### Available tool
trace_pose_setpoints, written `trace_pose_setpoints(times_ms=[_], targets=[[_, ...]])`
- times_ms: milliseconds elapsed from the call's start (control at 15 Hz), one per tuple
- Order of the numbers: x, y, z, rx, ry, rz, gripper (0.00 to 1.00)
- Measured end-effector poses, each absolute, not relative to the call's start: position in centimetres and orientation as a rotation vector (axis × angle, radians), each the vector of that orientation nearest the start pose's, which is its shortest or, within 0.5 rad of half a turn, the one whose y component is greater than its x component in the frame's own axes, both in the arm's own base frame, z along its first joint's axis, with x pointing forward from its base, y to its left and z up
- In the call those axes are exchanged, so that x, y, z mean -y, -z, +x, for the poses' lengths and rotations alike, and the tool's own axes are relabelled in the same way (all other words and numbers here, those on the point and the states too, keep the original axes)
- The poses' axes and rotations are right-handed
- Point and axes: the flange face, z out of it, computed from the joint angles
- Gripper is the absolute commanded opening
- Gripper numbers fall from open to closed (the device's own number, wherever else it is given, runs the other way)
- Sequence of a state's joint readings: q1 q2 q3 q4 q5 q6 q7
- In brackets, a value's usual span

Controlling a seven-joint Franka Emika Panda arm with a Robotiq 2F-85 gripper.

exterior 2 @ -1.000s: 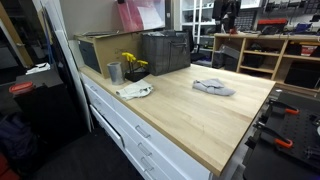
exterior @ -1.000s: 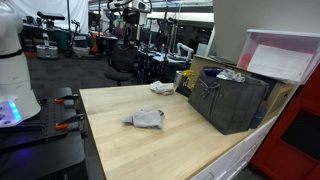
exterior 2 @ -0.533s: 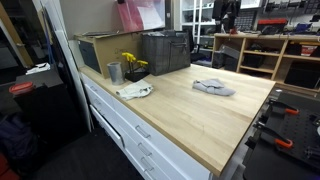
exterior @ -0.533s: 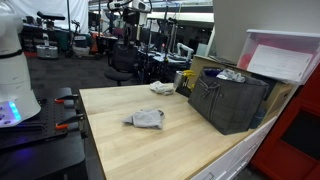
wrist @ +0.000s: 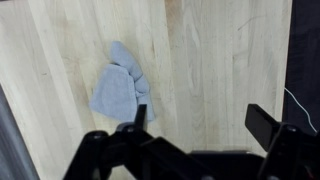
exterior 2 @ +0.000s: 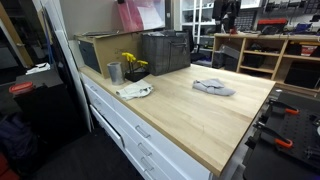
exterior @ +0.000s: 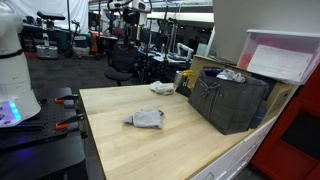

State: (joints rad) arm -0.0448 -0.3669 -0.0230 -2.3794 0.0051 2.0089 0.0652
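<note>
A crumpled grey cloth [wrist: 119, 88] lies flat on the wooden tabletop [wrist: 210, 70]; it also shows as a grey cloth [exterior: 147, 118] and a grey cloth [exterior 2: 213, 87] in both exterior views. In the wrist view my gripper [wrist: 200, 118] hangs high above the table, jaws wide open with bare wood between them. Its left finger [wrist: 140, 114] sits just below the cloth's lower right edge in the picture. The arm itself appears at the left edge of one exterior view.
A dark mesh crate [exterior: 228, 98] stands at one end of the table, with a white cloth [exterior: 162, 88] and a metal cup [exterior 2: 114, 72] beside yellow flowers [exterior 2: 132, 63] nearby. The robot base [exterior: 14, 80] rises at the opposite end. Drawers [exterior 2: 130, 135] line the table's front.
</note>
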Motion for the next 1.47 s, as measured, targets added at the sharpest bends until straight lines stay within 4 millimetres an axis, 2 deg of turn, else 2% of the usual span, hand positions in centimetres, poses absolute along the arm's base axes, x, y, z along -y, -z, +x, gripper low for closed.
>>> trace_pose_setpoints(times_ms=[267, 467, 933, 1467], targets=[[3.1, -45.9, 43.3, -0.209, -0.010, -3.127, 1.00], [4.5, -44.7, 43.6, -0.255, -0.050, -3.119, 1.00], [10.2, -38.8, 45.8, -0.421, -0.078, -3.068, 1.00], [12.6, -31.4, 49.3, -0.500, -0.079, -3.073, 1.00]])
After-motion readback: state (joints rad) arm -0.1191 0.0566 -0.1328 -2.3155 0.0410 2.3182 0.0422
